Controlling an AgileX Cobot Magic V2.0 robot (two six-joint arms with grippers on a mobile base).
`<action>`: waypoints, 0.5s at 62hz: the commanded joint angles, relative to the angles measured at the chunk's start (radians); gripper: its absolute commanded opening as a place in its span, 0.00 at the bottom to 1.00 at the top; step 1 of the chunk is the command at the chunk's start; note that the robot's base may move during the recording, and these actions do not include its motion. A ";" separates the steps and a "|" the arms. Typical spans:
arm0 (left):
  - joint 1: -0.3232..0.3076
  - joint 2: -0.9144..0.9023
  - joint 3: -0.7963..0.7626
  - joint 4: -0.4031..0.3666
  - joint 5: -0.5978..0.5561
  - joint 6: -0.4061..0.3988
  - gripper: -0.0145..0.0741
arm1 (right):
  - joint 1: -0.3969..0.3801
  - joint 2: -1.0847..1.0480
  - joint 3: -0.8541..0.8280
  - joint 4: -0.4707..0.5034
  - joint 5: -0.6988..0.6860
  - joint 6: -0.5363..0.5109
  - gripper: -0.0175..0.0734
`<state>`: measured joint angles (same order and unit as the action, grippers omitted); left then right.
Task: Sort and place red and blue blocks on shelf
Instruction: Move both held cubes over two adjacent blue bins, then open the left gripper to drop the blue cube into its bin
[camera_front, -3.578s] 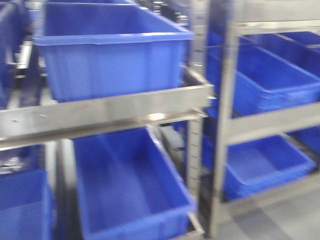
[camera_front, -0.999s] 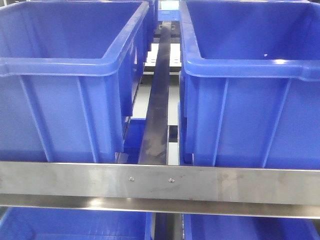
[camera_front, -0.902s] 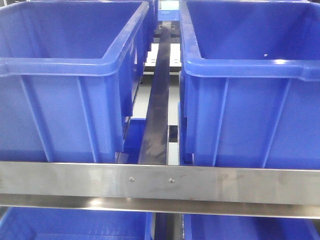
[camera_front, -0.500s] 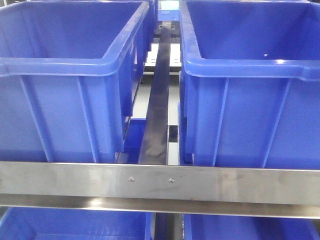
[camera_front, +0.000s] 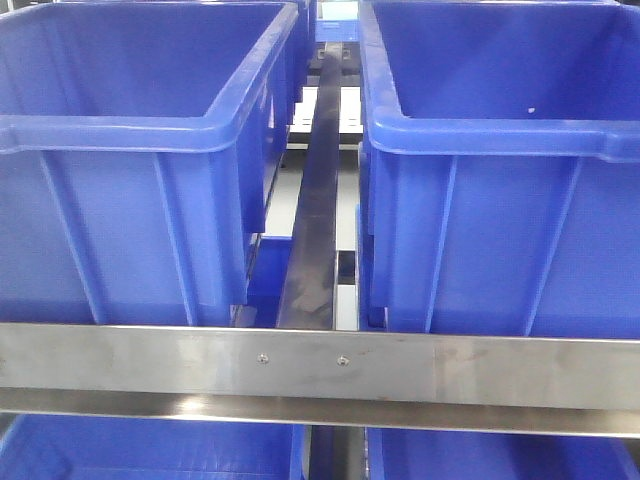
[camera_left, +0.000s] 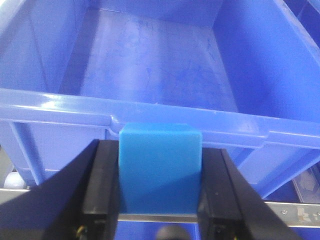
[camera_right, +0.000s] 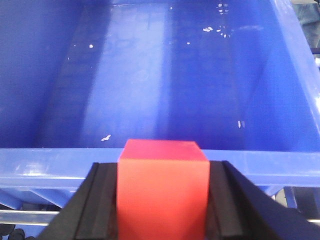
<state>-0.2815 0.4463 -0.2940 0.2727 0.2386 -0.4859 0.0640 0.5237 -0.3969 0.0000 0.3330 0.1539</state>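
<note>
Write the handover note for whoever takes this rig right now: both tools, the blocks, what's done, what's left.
Left tool: shut on the blue block, held just short of the near rim of a blue bin.
Right tool: shut on the red block, held before another blue bin.
Front view: two bins side by side on the steel shelf, no arms in sight.
Done: both blocks picked up.
Left: release each block on the shelf; neither is placed yet.
</note>
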 joint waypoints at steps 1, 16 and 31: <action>0.002 0.004 -0.030 0.005 -0.088 -0.002 0.30 | -0.005 0.000 -0.029 -0.015 -0.089 -0.007 0.27; 0.002 0.004 -0.033 0.005 -0.091 -0.002 0.30 | -0.005 0.000 -0.030 -0.014 -0.091 -0.007 0.27; 0.000 0.004 -0.091 0.003 -0.145 -0.002 0.30 | -0.005 0.001 -0.081 -0.014 -0.111 -0.007 0.27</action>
<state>-0.2815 0.4463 -0.3192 0.2727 0.1968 -0.4859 0.0640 0.5237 -0.4127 0.0000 0.3292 0.1539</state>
